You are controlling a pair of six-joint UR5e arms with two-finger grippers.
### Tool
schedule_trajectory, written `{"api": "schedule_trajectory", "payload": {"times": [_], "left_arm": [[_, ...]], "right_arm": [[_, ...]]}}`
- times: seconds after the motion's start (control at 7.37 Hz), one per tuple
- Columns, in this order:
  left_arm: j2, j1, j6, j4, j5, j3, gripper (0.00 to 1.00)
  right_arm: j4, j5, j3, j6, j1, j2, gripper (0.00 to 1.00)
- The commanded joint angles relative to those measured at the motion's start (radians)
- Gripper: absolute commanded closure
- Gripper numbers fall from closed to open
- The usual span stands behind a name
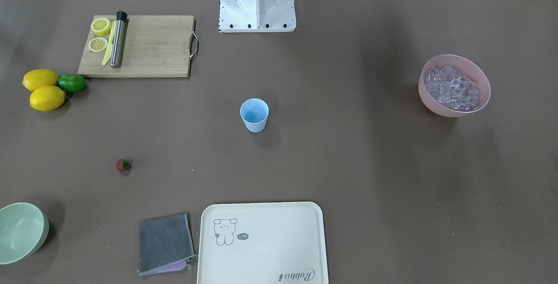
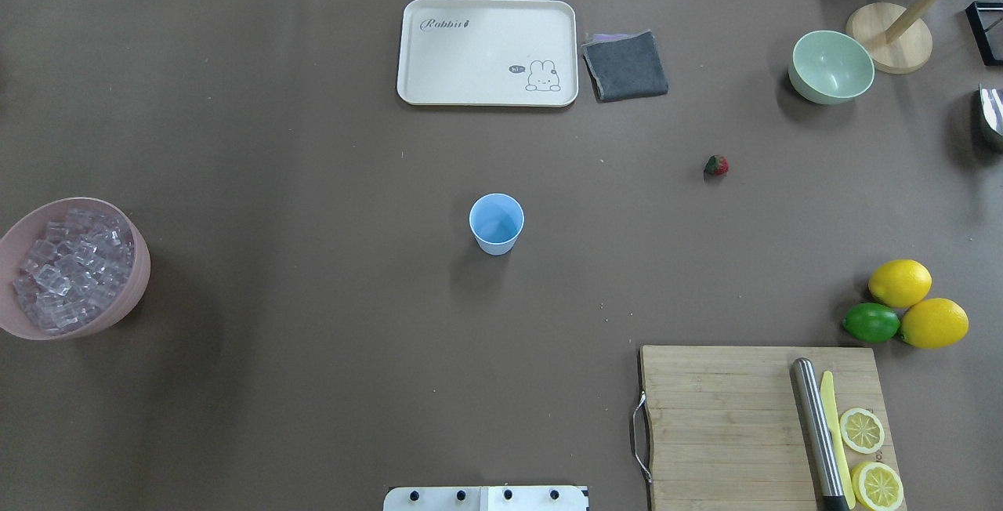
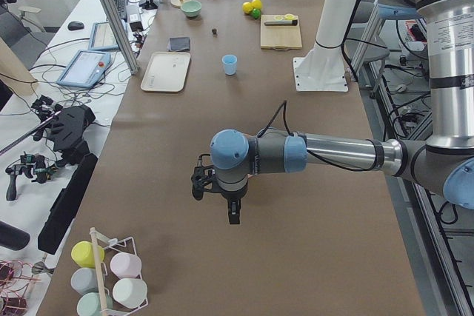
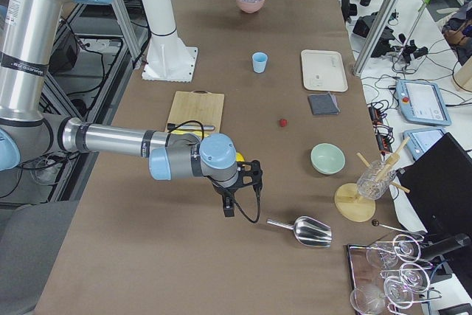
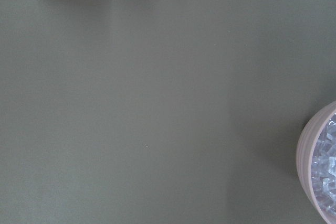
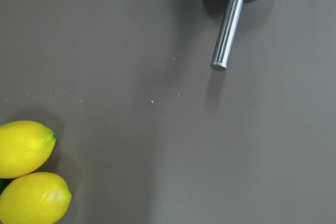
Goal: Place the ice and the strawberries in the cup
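1. Look at the middle of the brown worktop (image 2: 313,182). The light-blue cup (image 2: 496,222) stands there, upright, with its open end up.
2. The ice (image 2: 66,264) is a heap of clear little cubes in the pink bowl (image 2: 135,291). It sits far off on the robot's left side, well apart from the cup.
3. The strawberry (image 2: 716,165) is small and red with a green top. It lies by itself on the worktop, on the robot's right side, between the cup and the pale green bowl (image 2: 832,66).
4. You can read one word here: "Rabbit", on the cream tray (image 2: 486,56). The tray has a little rabbit drawing too. The speech bubble next to the rabbit is too small to read.
5. A grey cloth (image 2: 627,64) lies just beside the tray.
6. The wooden board (image 2: 721,417) holds two lemon slices (image 2: 862,430), a yellow knife (image 2: 832,417) and a metal stick (image 2: 811,417).
7. Two lemons (image 2: 899,282) and a lime (image 2: 870,322) touch each other near the board.
8. The left hand (image 3: 234,216) hangs over bare worktop near the pink bowl. You only see it from the side, so you cannot tell if its fingers are spread or pressed together.
9. The right hand (image 4: 228,210) hangs near the lemons and a metal scoop (image 4: 306,231). You cannot tell here either.
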Motion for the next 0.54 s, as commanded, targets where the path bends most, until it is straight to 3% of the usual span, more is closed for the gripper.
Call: {"api": "schedule_trajectory", "payload": {"times": [0.0, 0.41], "left_arm": [[0.026, 0.003, 0.0, -0.006, -0.002, -0.002, 0.0], [0.024, 0.003, 0.0, -0.007, -0.003, -0.006, 0.0]], "right_arm": [[0.023, -0.006, 0.005, -0.002, 0.005, -0.003, 0.0], [0.048, -0.002, 0.014, 0.001, 0.016, 0.011, 0.0]]}}
